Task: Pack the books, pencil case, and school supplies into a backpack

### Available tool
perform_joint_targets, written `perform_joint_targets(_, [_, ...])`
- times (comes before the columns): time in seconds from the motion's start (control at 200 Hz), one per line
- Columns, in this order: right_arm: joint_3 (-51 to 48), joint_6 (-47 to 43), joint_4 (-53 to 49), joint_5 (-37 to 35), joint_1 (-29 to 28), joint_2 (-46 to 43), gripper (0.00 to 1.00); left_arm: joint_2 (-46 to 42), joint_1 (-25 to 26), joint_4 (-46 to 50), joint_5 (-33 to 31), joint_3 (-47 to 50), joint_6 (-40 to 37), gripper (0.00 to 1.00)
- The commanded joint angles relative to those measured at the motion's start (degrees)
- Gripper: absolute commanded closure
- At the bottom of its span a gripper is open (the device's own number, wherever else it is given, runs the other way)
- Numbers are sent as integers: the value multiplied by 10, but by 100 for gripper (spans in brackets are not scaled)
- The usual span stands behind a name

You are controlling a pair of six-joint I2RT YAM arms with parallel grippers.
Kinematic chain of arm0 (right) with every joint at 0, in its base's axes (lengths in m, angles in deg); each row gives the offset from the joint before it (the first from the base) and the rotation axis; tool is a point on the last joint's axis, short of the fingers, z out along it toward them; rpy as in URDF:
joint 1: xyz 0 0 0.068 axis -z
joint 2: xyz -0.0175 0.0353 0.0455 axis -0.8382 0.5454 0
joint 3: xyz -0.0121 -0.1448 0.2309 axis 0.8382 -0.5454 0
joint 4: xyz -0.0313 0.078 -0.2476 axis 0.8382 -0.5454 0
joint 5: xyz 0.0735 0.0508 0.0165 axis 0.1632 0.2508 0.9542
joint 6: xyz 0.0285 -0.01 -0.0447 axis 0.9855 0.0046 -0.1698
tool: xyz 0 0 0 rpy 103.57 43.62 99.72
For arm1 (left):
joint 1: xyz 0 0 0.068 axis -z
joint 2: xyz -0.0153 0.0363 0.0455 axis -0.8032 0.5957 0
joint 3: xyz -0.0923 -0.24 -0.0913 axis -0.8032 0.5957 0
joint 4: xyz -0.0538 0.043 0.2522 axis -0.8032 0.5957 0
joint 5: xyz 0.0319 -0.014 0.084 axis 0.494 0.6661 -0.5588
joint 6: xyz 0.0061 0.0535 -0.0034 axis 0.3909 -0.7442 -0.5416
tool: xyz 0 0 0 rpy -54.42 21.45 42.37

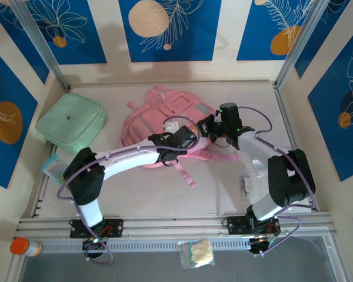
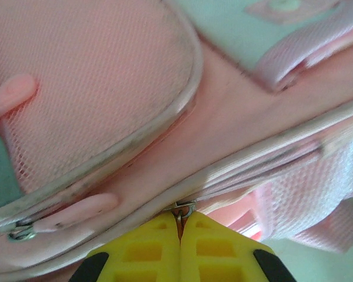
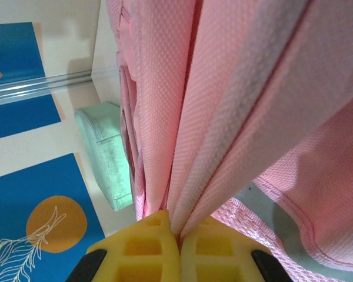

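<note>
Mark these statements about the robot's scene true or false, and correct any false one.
1. The left gripper is shut on the zipper pull of the pink backpack. True.
2. The right gripper hangs open in the air. False: it is shut on a fold of the backpack's pink fabric.
3. In the top view, the mint green pouch lies to the left of the backpack. True.
4. The mint green pouch lies on top of the backpack. False: it lies beside it, apart.
</note>
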Motion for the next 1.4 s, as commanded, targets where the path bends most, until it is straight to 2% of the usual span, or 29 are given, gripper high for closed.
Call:
perform_joint_targets(0.0, [37,-26,11,33,25,4,100,-21,-23,36,23,48,-48,100])
perform_joint_targets(0.12, [60,-38,1,54,34,24,100,-29,-30,34,34,89,-67,100])
perform_joint_targets(0.185, [63,-40,2,55,29,29,100,-27,-39,1,72,104,-89,100])
perform_joint_targets(0.25, [63,-36,6,53,23,32,100,-18,-47,-20,92,106,-98,96])
perform_joint_targets(0.485, [57,-32,13,58,18,38,100,17,-53,-33,92,76,-111,83])
perform_joint_targets(0.59, [56,-33,12,59,17,38,100,19,-59,-36,89,77,-109,84])
perform_joint_targets(0.665, [56,-35,13,61,17,39,100,12,-63,-30,81,81,-103,96])
perform_joint_targets(0.745, [60,-43,7,63,19,41,100,-8,-65,-29,78,91,-103,100])
perform_joint_targets(0.885, [83,-80,-22,70,28,55,100,-48,-66,1,76,110,-106,100])
perform_joint_targets(0.975, [100,-106,-41,82,43,71,100,-78,-65,19,99,135,-107,100])
perform_joint_targets(1.106, [133,-107,-31,122,73,117,100,-121,-22,-45,145,199,-87,100])
perform_joint_targets(1.256, [218,-126,-56,145,80,194,100,-88,19,-67,183,160,-66,100])
perform_joint_targets(1.356, [252,-142,-81,157,84,214,100,-60,24,-48,171,120,-64,100])
perform_joint_targets(1.396, [246,-145,-84,159,87,207,92,-61,24,-41,159,113,-66,100])
